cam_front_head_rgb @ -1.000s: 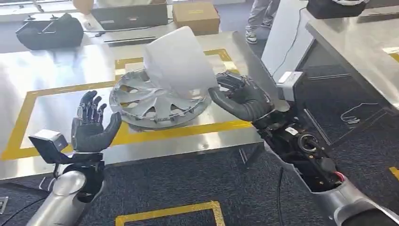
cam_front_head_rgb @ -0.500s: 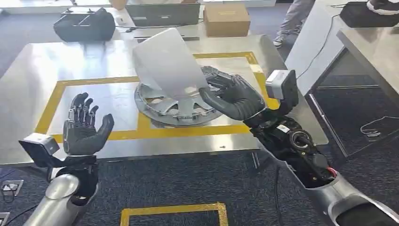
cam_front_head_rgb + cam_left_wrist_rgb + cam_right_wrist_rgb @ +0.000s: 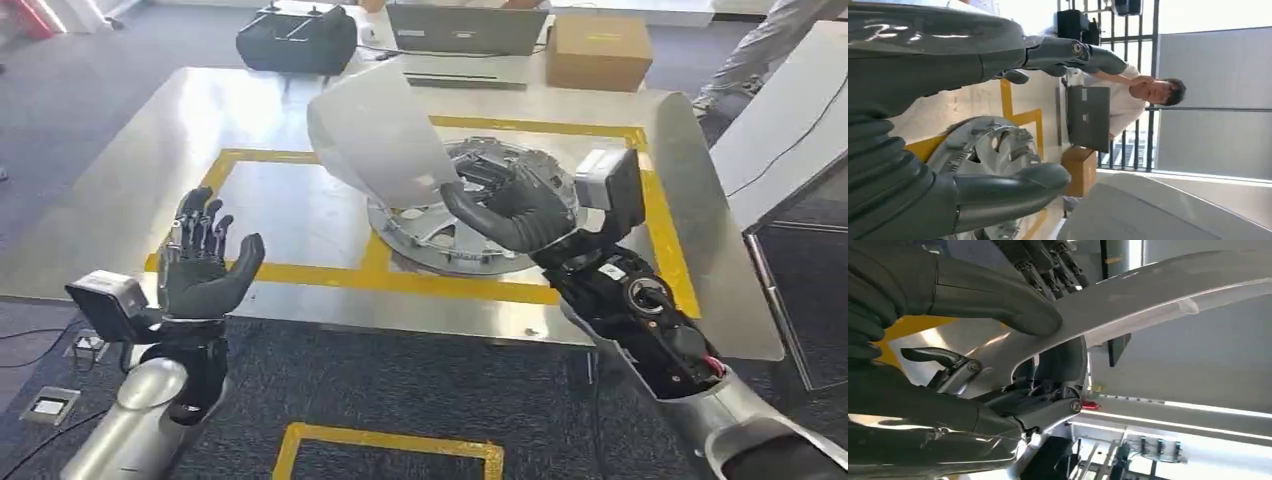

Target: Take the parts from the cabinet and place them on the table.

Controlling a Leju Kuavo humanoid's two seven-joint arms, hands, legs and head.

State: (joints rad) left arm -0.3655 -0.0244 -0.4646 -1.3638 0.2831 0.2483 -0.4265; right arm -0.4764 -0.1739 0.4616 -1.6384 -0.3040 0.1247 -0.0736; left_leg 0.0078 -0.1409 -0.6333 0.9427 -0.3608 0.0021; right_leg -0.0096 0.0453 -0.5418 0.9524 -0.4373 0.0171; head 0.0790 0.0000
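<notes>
A steel table (image 3: 120, 180) with yellow tape lines carries a silver hubcap (image 3: 440, 235).

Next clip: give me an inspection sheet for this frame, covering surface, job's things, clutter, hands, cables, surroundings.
Surface: steel table, shiny, with a yellow tape rectangle marked on it.
Job's things: silver wheel cover lies flat on the table across the tape line; white curved panel is held tilted above it.
Clutter: black case, laptop and cardboard box beyond the far edge.
Hands: right hand grips the white panel's lower edge; left hand is raised, fingers spread, holding nothing.
Cables: thin dark cable on the neighbouring grey surface.
Surroundings: dark carpet with yellow floor tape; a person's leg at the far right.
</notes>
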